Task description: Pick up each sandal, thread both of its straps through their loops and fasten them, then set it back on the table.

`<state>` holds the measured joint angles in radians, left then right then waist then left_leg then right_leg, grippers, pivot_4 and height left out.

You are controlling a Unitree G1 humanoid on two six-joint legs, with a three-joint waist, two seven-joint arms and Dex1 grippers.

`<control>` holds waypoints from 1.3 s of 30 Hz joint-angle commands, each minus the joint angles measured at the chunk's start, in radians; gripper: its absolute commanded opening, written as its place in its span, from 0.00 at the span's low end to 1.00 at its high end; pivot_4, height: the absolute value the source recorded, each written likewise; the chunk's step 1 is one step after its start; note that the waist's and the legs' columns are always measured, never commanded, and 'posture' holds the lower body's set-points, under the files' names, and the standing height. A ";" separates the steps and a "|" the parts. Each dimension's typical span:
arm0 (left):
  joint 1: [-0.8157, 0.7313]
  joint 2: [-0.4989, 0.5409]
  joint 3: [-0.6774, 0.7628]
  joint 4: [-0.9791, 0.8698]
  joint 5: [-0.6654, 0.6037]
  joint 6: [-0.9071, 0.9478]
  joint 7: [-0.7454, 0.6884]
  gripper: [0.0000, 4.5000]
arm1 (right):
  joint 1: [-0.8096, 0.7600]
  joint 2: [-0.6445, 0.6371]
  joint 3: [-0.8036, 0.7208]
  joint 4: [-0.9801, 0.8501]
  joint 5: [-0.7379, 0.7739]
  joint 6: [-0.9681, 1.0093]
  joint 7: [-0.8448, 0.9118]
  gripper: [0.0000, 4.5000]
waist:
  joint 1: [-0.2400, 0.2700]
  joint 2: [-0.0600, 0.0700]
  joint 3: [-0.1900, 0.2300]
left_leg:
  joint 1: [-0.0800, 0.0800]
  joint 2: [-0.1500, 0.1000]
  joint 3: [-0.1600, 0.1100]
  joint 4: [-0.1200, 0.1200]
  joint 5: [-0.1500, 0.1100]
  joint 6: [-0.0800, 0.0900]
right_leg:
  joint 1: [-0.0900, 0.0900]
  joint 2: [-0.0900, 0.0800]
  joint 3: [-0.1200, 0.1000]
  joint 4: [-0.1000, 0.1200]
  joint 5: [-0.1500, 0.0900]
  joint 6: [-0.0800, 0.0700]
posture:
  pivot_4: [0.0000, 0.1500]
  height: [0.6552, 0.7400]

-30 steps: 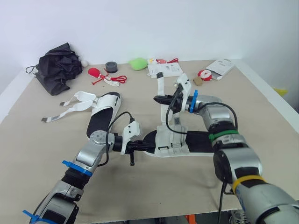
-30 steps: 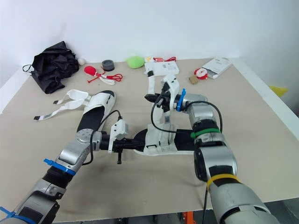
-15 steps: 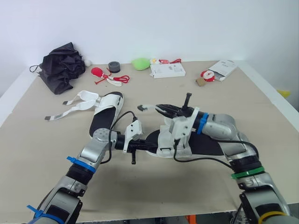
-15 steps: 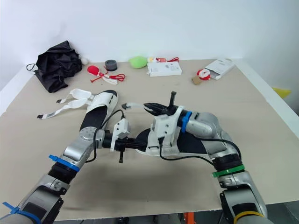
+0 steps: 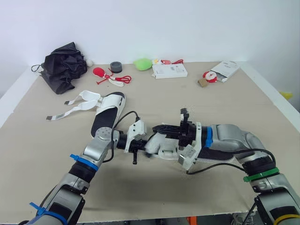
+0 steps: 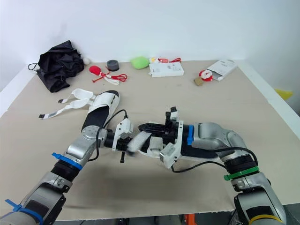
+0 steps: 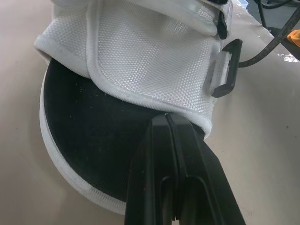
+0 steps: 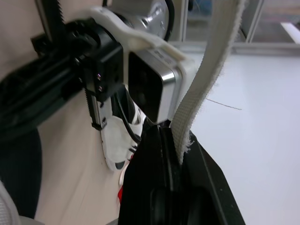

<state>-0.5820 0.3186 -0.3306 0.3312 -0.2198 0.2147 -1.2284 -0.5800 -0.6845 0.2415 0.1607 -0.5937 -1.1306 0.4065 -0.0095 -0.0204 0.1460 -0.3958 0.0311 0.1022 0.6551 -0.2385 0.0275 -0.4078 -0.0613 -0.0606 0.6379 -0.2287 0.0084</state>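
Sandal (image 5: 165,146) in work lies on the table (image 5: 243,108) front-centre, between the two grippers, its far end under the right forearm. Left gripper (image 7: 166,123): fingers pressed together, tips at the hem of the white mesh upper (image 7: 140,56) at the rounded end — looks like a pinch on that edge. Right gripper (image 8: 168,136): fingers closed on the strap (image 8: 206,79), which runs out free past them.

Handling, my read: light, sole semi-stiff, upper and strap floppy. Grip the strap close to its tip and aim it at the plastic loop (image 7: 226,65) — the fuzzy face may snag early.

Second sandal (image 5: 107,112) lies well apart to the left, straps (image 5: 75,104) undone. No readable branding or text on either.
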 commanded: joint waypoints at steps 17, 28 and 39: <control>0.036 -0.001 -0.067 0.106 0.079 0.023 0.007 0.00 | 0.154 -0.383 -0.058 -0.303 0.612 0.575 0.350 0.93 | 0.019 -0.002 0.000 | 0.002 0.000 0.000 0.000 -0.001 0.002 | 0.002 -0.004 0.000 0.000 -0.001 -0.002 | 1.00 1.00; 0.028 -0.006 -0.071 0.126 0.080 0.014 -0.010 0.00 | 0.640 -0.586 -0.300 -0.927 1.799 1.679 0.227 0.93 | 0.022 -0.010 -0.002 | 0.002 0.001 -0.006 -0.001 -0.001 0.002 | 0.006 -0.007 -0.006 -0.003 -0.004 -0.005 | 1.00 1.00; 0.025 -0.004 -0.079 0.115 0.082 0.024 -0.024 0.00 | 0.409 -0.253 -0.063 -0.796 1.733 2.063 -0.098 0.93 | 0.021 -0.012 -0.006 | -0.004 0.001 -0.005 0.000 -0.001 0.002 | 0.001 -0.007 -0.007 -0.008 -0.002 -0.001 | 1.00 1.00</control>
<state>-0.6077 0.2930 -0.3467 0.3802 -0.2119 0.1950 -1.2522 -0.1527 -0.9519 0.1894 -0.6418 1.1082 0.8991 0.3395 0.0116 -0.0323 0.1405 -0.4012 0.0313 0.0963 0.6550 -0.2397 0.0303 -0.4076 -0.0674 -0.0669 0.6302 -0.2300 0.0092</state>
